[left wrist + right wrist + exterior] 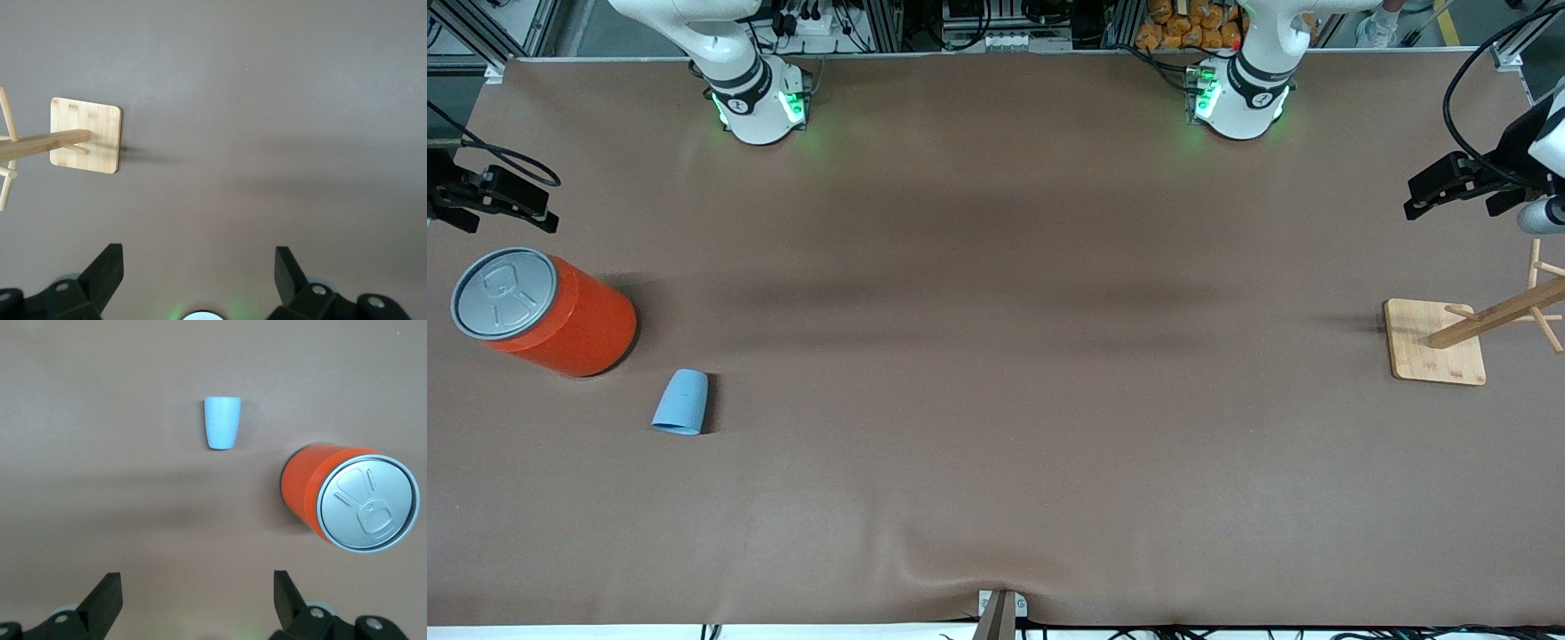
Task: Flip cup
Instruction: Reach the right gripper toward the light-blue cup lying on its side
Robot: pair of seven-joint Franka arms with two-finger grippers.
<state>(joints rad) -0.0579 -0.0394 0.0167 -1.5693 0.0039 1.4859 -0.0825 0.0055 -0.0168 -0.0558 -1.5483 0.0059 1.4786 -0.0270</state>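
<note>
Front view: cup [681, 402] beside orange can [560, 316].

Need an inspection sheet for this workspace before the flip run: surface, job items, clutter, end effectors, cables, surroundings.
Surface: brown table cover, a wrinkle at the edge nearest the front camera.
Job's things: cup lies on its side, toward the right arm's end of the table, untouched.
Clutter: orange can stands beside the cup, farther from the front camera; wooden rack toward the left arm's end.
Grippers: left end effector open, above bare cover near the rack; right end effector open, above the cover near the cup and can. Both arms wait.
Cables: black loops off the table corners.
Surroundings: frames and gear past the bases.
</note>
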